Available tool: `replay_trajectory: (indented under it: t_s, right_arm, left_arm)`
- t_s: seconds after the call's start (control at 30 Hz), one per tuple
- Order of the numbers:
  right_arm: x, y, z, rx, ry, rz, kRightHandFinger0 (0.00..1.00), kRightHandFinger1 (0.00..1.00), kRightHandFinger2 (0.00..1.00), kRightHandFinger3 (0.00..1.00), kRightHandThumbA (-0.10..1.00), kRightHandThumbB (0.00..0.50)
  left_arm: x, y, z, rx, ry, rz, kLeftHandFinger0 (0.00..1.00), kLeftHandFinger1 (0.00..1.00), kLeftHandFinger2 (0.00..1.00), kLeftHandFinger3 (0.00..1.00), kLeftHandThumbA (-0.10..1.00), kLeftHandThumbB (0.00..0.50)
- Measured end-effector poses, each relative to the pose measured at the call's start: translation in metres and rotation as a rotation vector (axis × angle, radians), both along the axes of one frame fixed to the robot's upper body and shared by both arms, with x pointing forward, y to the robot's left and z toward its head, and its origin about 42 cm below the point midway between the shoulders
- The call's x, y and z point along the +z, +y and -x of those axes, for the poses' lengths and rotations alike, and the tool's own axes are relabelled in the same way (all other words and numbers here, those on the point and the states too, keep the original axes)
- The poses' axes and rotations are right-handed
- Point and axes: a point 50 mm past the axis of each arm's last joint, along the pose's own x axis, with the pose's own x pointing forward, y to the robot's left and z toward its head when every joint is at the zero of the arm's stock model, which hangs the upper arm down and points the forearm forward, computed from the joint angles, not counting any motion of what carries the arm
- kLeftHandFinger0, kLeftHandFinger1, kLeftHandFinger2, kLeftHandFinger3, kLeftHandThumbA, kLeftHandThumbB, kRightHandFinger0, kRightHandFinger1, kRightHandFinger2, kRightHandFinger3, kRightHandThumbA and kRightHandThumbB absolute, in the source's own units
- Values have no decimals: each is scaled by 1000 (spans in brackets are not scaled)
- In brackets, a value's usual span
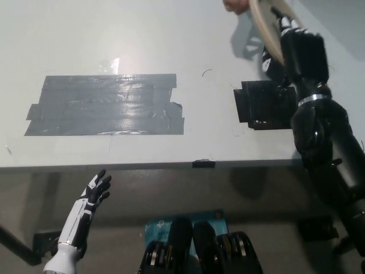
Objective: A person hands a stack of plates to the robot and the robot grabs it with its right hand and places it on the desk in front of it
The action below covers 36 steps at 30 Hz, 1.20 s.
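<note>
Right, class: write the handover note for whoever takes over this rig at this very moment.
Right hand: shut on the plates, which are tilted on edge at the desk's far right.
A person's hand is at the plates' top edge; I cannot tell whether it has let go.
Left hand: open, resting below the desk edge at the lower left.
Done: the plates are grasped.
Left: take them from the person and set them down on the desk.
</note>
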Motion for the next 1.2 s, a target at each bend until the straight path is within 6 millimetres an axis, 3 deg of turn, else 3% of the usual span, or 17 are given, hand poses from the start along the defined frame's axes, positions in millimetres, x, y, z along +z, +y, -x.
replay_trajectory:
  t_s: [0.1,0.2,0.3,0.43,0.5,0.53,0.63,0.87,0.93,1.03,1.2]
  right_arm:
    - [29,-5,12,14,-142,-25,3,495,888,829,-100,194]
    - [59,-11,28,40,-284,-31,13,497,894,826,-100,182]
    - [74,-14,38,58,-358,-17,0,469,862,797,-100,173]
    - [79,-19,46,75,-401,14,0,422,884,837,-100,227]
    - [71,-22,47,88,-391,40,0,433,888,885,-100,231]
    - [67,-23,46,92,-383,50,0,454,914,886,-100,261]
    - [47,-25,44,112,-331,98,0,479,946,846,-100,245]
    - [-17,-28,27,152,-141,242,0,524,1000,824,-100,249]
    - [-38,-29,22,162,-80,285,0,511,988,808,-100,264]
    - [-64,-32,16,166,-10,334,0,494,979,800,-100,233]
    - [-89,-40,11,164,48,379,0,440,911,712,-100,240]
  left_arm:
    - [3,0,-3,-5,-8,-2,1000,1000,1000,1000,1000,167]
    - [5,2,-5,-14,-13,-10,994,1000,1000,1000,1000,163]
    - [6,4,-6,-14,-14,-17,994,1000,1000,1000,1000,163]
    - [6,4,-6,-15,-15,-19,987,1000,1000,1000,1000,153]
    - [7,5,-7,-15,-16,-22,986,1000,1000,1000,1000,155]
    - [7,5,-7,-16,-16,-22,985,1000,1000,1000,1000,161]
    - [7,6,-8,-17,-14,-26,982,1000,1000,1000,1000,163]
    - [7,7,-8,-22,0,-30,967,1000,1000,1000,1000,161]
    - [8,7,-9,-23,2,-31,961,1000,1000,1000,1000,164]
    - [9,6,-10,-26,2,-31,950,999,1000,1000,1000,176]
    - [8,6,-10,-29,5,-31,937,985,1000,1000,1000,181]
